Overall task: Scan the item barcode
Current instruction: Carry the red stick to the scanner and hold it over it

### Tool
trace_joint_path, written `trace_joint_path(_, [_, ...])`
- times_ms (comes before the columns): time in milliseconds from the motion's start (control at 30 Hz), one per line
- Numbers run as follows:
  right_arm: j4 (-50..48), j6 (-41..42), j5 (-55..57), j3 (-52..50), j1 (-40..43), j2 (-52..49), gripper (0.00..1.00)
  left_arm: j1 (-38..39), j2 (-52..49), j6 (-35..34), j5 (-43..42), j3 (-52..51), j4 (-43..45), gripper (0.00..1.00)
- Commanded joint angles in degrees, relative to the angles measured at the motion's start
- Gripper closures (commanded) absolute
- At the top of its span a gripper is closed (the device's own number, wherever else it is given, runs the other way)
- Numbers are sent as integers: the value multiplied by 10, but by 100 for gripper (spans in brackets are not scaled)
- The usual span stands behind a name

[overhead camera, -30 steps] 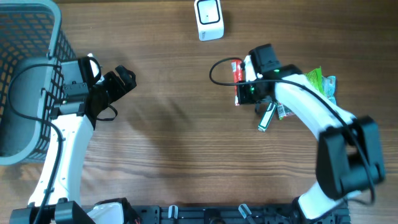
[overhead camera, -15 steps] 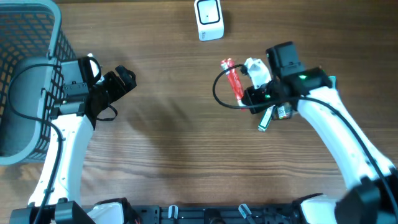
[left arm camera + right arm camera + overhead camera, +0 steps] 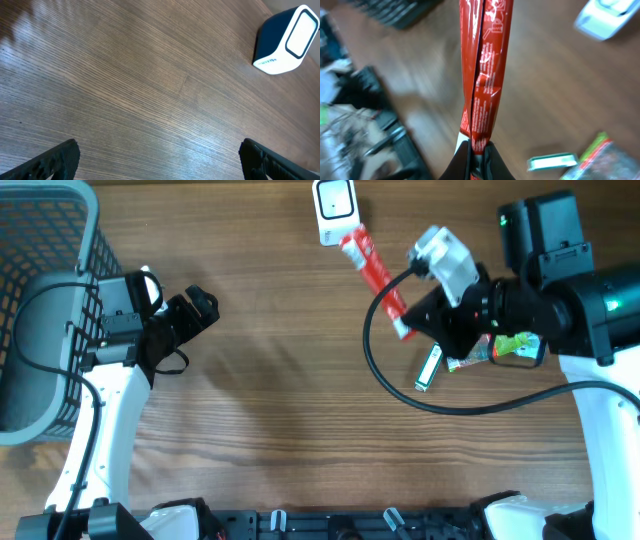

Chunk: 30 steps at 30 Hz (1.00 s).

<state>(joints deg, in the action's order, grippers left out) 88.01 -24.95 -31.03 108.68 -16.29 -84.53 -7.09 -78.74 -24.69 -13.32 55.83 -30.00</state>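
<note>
Farthest left, the left gripper (image 3: 203, 304) hangs over bare wood beside the basket (image 3: 60, 220), jaws spread wide and holding nothing. Further right, the red packet (image 3: 374, 272) is a long, narrow, crinkled wrapper with a back seam and small white print. Its top end sits just below the white scanner (image 3: 335, 210), and the right gripper (image 3: 476, 159) is clamped tight on its lower end

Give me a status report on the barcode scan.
Left jaws open beside basket. Right jaws shut on red packet, its far end near scanner. Nothing seen between them.
</note>
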Motion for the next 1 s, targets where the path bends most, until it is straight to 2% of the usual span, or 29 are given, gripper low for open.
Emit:
trace_joint_path(0, [41, 8, -74, -1, 1, -21, 96, -2, -2, 5, -1, 0, 1, 0])
trace_joint_path(167, [38, 24, -81, -78, 1, -23, 96, -2, -2, 5, -1, 0, 1, 0])
trace_joint_path(267, [41, 23, -124, -117, 1, -23, 96, -2, -2, 5, -1, 0, 1, 0])
trace_joint_path(433, [41, 24, -156, -125, 1, -23, 96, -2, -2, 5, -1, 0, 1, 0])
trace_joint_path(767, [17, 7, -148, -132, 1, -23, 96, -2, -2, 5, -1, 0, 1, 0])
trace_joint_path(800, [-14, 17, -115, -141, 1, -23, 96, -2, -2, 5, -1, 0, 1, 0])
trace_joint_path(933, [-89, 188, 90, -143, 1, -23, 96, -2, -2, 5, -1, 0, 1, 0])
trace_joint_path(967, [-89, 195, 139, -131, 1, -23, 96, -2, -2, 5, -1, 0, 1, 0])
